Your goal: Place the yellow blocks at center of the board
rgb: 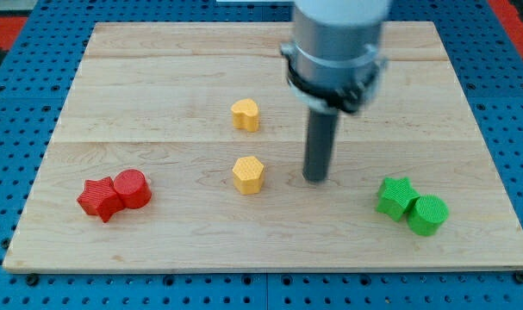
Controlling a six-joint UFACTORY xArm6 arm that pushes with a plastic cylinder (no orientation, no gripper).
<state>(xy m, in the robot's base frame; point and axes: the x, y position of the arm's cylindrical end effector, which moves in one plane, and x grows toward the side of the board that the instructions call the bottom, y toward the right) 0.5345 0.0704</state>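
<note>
Two yellow blocks lie near the middle of the wooden board. A yellow heart-shaped block sits above a yellow hexagonal block. My tip rests on the board to the right of the yellow hexagon, with a gap between them. It is below and to the right of the yellow heart. The rod rises to the grey arm body at the view's top.
A red star block touches a red cylinder at the lower left. A green star block touches a green cylinder at the lower right. A blue pegboard surrounds the board.
</note>
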